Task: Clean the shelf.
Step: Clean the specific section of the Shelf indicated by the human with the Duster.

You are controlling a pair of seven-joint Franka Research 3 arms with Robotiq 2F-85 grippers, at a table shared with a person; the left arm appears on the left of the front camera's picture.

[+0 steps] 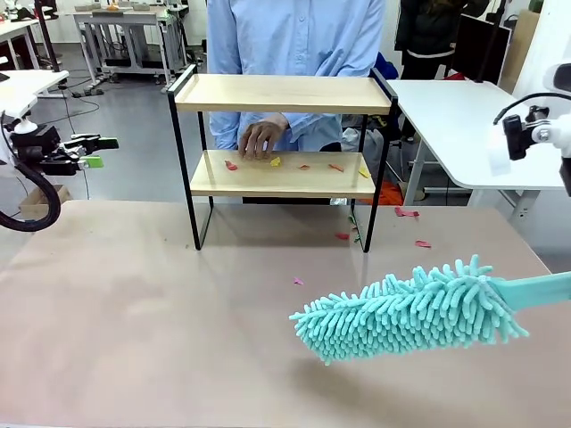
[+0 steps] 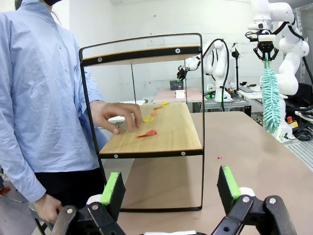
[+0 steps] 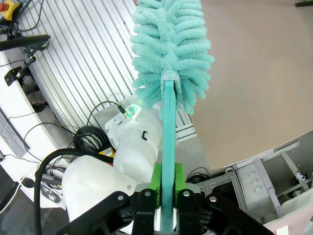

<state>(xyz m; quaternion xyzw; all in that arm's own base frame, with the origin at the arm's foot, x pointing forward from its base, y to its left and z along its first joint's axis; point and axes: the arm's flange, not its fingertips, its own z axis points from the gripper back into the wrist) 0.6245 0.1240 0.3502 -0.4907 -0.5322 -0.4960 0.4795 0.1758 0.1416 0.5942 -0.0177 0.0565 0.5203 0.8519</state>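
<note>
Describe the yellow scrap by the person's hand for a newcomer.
Find the shelf at the brown table's far side; the person's hand rests on its lower board. The yellow scrap lies just right of that hand in the front view. Nearby scraps are red, and the other yellow one sits at the board's right end.

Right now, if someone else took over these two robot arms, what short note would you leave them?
Left gripper: open, empty.
Right gripper: shut on the handle of a fluffy teal microfibre duster, held over the brown table, short of the shelf.
Two-tier light wooden shelf with black metal frame: red and yellow scraps on its lower board; a person's hand rests there.
Done: duster in grip. Left: sweep the lower board.
</note>
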